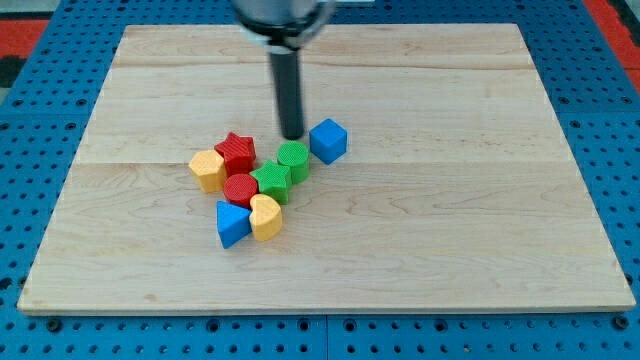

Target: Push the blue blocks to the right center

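A: How many blocks on the wooden board [480, 250]?

B: Eight, mid-frame: two blue, two red, two green, two yellow.

A: And the blue ones?

B: The blue cube [328, 140] sits just right of my tip [292, 135]; the blue triangle [232, 223] is lower left. There is no pincer, only the rod.

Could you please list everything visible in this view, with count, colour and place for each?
Blue cube: one, blue, just right of the cluster, near the board's centre.
Blue triangular block: one, blue, at the cluster's bottom left.
Red star: one, red, at the cluster's top.
Red cylinder: one, red, in the cluster's middle.
Green cylinder: one, green, at the cluster's right, left of the blue cube.
Green block: one, green, shape unclear, beside the red cylinder.
Yellow heart-like block: one, yellow, right of the blue triangular block.
Yellow block: one, yellow, at the cluster's left.
Wooden board: one, pale wood, filling most of the view.
Blue pegboard: one, blue, around the board.
My tip: one dark rod, just above the green cylinder, left of the blue cube.
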Available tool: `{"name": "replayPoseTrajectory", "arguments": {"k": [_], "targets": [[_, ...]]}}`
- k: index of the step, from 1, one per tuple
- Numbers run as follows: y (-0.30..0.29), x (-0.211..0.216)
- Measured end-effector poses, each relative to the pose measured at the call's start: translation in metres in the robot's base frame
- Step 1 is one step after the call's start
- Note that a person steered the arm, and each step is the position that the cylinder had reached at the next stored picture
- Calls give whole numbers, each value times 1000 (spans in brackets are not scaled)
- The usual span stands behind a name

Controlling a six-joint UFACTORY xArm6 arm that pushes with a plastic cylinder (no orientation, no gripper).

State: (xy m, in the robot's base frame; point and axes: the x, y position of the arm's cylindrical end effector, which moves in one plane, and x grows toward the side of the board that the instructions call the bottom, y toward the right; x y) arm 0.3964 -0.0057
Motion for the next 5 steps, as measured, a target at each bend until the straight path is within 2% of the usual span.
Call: {"name": "replayPoseTrajectory", "arguments": {"k": [1,2,3,4,5], "targets": [[12,15],[-2,35],[56,48],[126,12],[134,21]]}}
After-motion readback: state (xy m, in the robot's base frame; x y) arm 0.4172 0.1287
